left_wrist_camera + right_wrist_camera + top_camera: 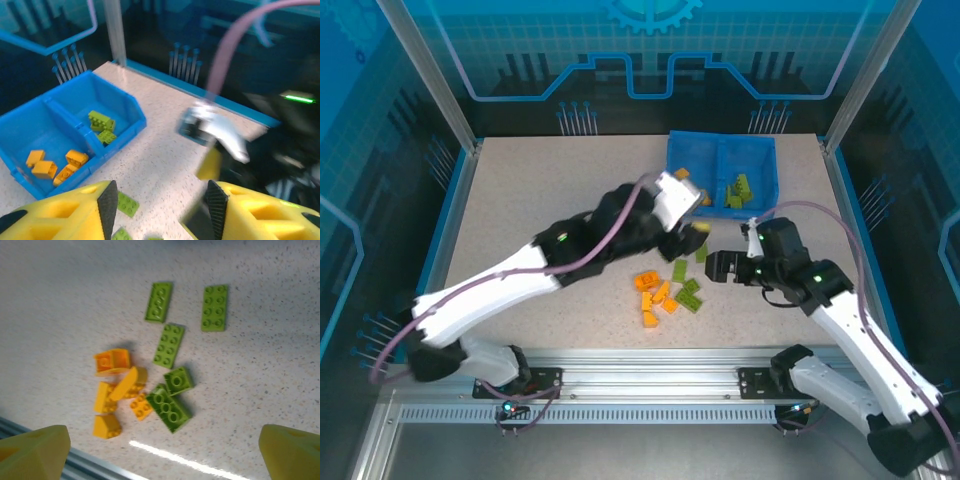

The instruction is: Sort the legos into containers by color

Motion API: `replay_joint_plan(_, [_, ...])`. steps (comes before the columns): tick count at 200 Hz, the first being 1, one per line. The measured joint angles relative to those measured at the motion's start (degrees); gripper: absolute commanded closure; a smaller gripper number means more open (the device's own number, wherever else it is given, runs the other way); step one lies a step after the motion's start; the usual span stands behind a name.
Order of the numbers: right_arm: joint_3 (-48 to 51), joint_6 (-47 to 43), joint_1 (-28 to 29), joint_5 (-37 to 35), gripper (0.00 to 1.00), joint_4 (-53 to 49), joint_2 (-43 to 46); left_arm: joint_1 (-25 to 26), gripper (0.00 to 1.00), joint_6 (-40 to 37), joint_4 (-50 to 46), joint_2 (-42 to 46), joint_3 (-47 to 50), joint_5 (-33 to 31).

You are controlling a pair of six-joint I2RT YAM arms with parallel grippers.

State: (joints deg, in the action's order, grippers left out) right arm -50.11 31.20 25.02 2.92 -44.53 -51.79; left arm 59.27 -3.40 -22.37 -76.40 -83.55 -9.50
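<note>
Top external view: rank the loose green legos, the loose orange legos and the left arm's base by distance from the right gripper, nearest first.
1. Loose green legos, just left of the right gripper.
2. Loose orange legos, farther left in the same pile.
3. Left arm's base, at the table's near-left edge.

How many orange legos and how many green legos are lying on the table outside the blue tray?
Orange legos: 5
Green legos: 5
Total: 10
</note>
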Motion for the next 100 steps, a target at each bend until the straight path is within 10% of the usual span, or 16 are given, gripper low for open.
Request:
replay_joint_plan(69, [-3.06,-4.52,2.8,-8.85,0.22,8.98,-26.97,2.03,0.02,-19.89,-10.12,24.55,25.38,6.6])
replay_joint_plan(100, [-7.15,-5.95,2.8,-11.98,0.3,12.07,-37.42,2.03,0.01,-27.28,-8.81,31.54,34.88,7.1])
